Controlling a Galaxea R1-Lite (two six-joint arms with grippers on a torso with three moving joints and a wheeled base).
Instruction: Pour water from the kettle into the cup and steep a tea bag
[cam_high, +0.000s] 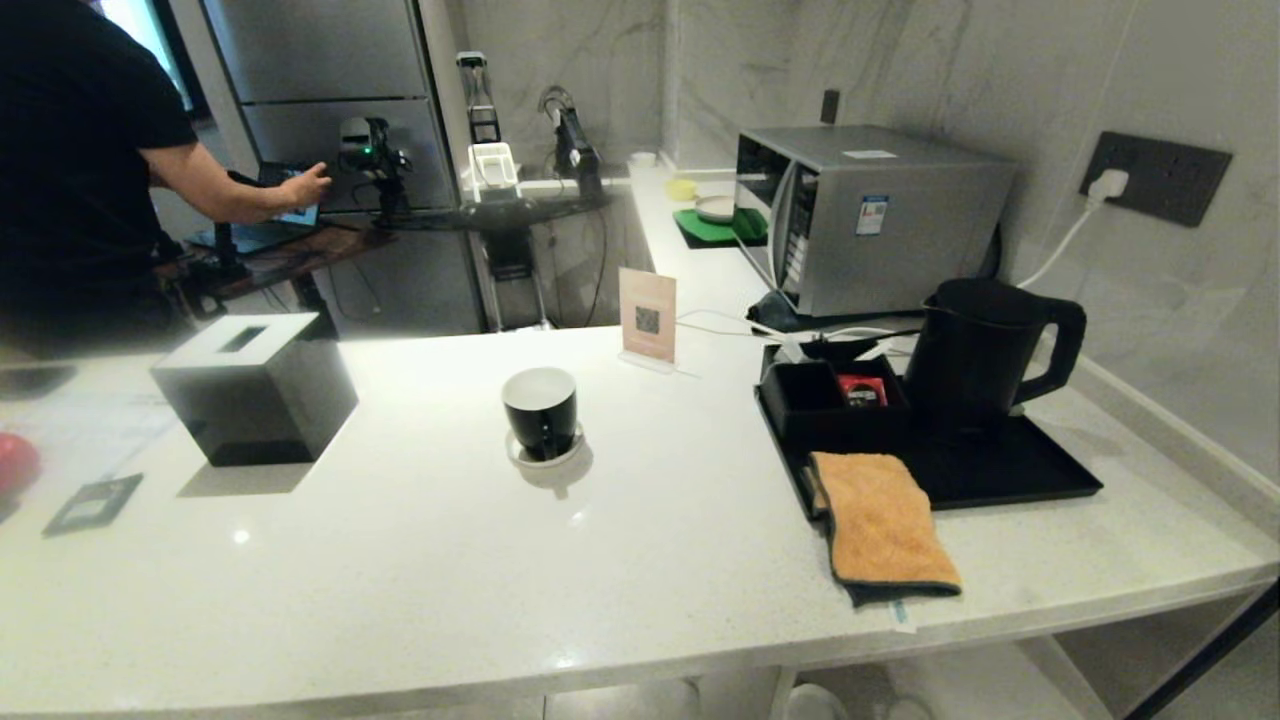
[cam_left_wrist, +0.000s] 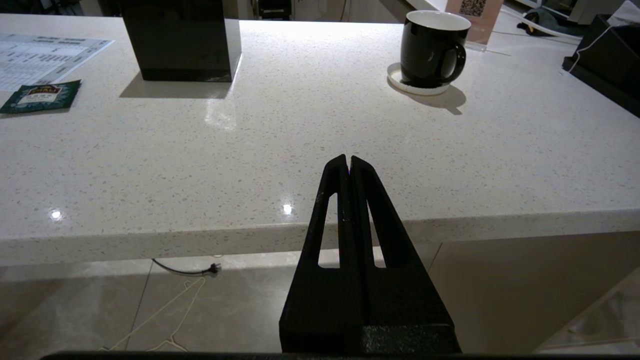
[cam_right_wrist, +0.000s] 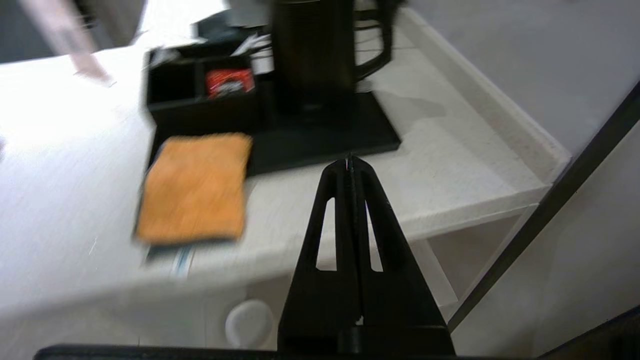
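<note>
Blurring the kettle (cam_right_wrist: 320, 50), whose top is cut off, the right hand (cam_right_wrist: 350, 162) points clenched and empty.

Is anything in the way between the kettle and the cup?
Nothing blocks the path. The kettle stands on the black tray at the right, the cup on its saucer mid-counter. Between them lies bare counter; only the low compartment box on the tray and the orange cloth sit nearby.

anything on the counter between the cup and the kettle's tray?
Nothing directly in line: bare white counter between the cup and the black tray under the kettle, per head view. The QR card stand sits further back.
</note>
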